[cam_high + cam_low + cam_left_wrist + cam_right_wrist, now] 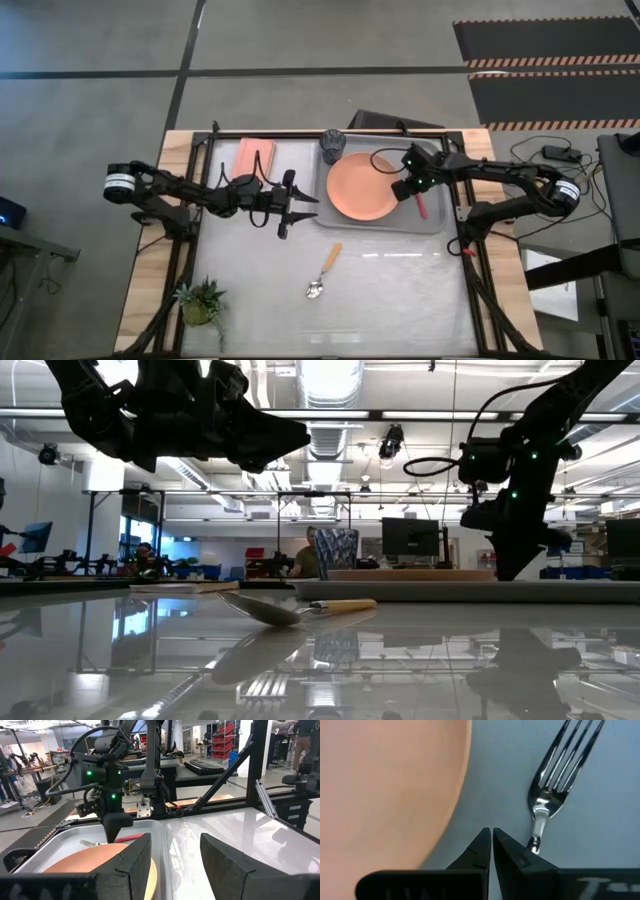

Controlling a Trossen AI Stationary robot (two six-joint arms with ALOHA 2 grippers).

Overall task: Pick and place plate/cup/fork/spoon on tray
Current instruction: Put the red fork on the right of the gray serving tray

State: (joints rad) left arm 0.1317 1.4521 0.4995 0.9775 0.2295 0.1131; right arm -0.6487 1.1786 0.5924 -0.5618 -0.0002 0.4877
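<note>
The salmon-orange plate (361,188) lies in the light-grey tray (436,222), and the dark cup (333,146) stands at the tray's far left corner. The fork (555,775) lies flat on the tray floor beside the plate, with its red handle (421,206) toward the near edge. My right gripper (491,840) is shut and points down right beside the fork's neck. The spoon (323,272) lies on the table nearer the front. My left gripper (298,212) is open and empty, above the table just left of the tray. My right gripper's shut fingers come from above and stand against the fork's neck (536,840), which runs under one finger (520,857). The fork is not between the fingers. I cannot tell whether the finger touches it. The fork lies flat on the tray floor.
A pink rectangular pad (255,160) lies at the far left of the table. A small potted plant (200,302) stands at the near left corner. Bare table lies around the spoon (300,608).
</note>
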